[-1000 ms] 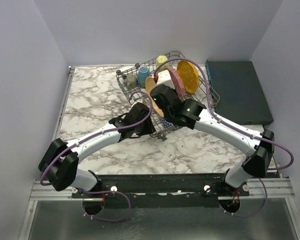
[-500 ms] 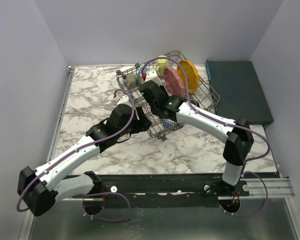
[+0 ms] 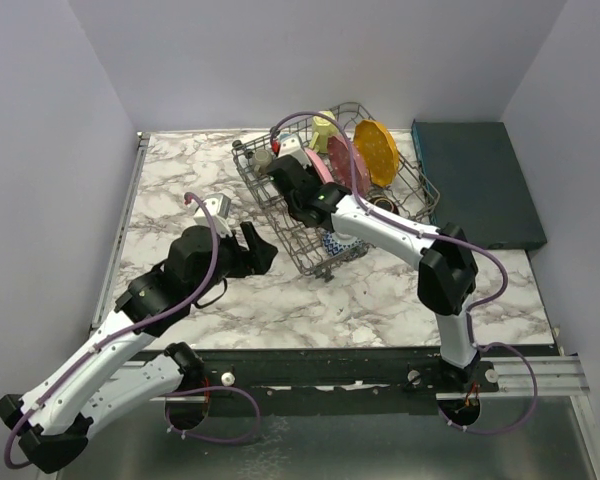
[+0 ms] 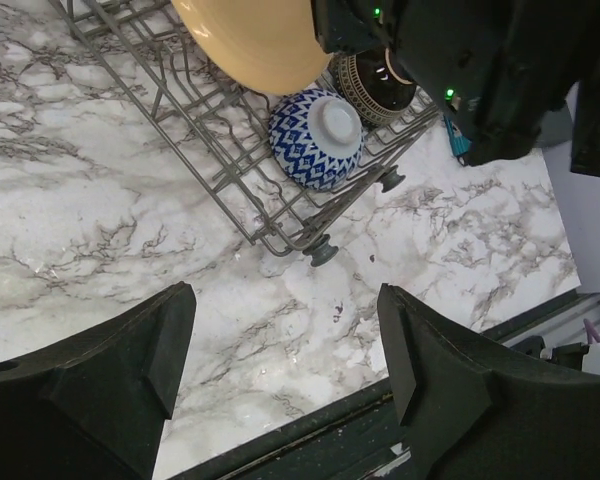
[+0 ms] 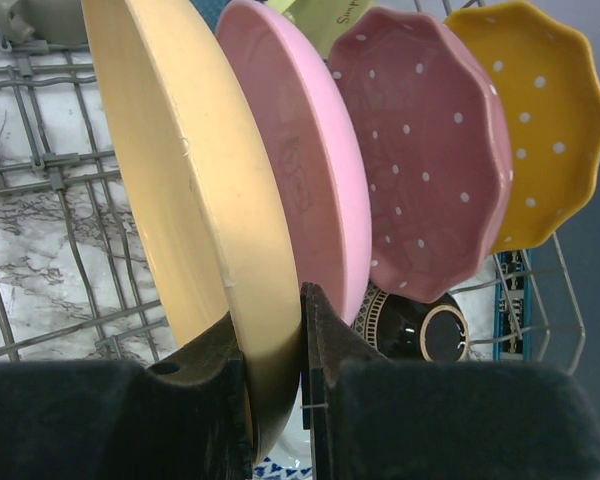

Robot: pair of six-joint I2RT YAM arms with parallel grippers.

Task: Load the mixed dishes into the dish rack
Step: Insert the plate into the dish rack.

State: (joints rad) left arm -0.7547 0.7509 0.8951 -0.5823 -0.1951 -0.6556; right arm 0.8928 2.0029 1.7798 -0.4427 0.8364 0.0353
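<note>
The grey wire dish rack [image 3: 416, 186] stands at the back centre. My right gripper [image 5: 275, 370] is shut on the lower rim of a plain yellow plate [image 5: 180, 170], which stands upright in the rack. Behind it stand a plain pink plate [image 5: 300, 160], the pink dotted plate [image 5: 420, 150] and the orange dotted plate [image 5: 535, 110]. The dark brown bowl [image 5: 410, 325] lies below them. In the top view the right gripper [image 3: 285, 178] is inside the rack's left part. My left gripper [image 4: 285, 370] is open and empty over the marble, near the blue-white bowl [image 4: 315, 138] in the rack's near corner.
A flat dark teal box [image 3: 475, 185] lies right of the rack. A yellow mug [image 3: 325, 130] and a grey-olive mug [image 5: 20, 20] sit at the rack's far end. The rack's rubber feet [image 4: 323, 250] rest on the marble table [image 3: 180, 180].
My left arm has drawn back from the rack toward the near left, gripper open. My right gripper has moved further left inside the rack with the yellow plate.
</note>
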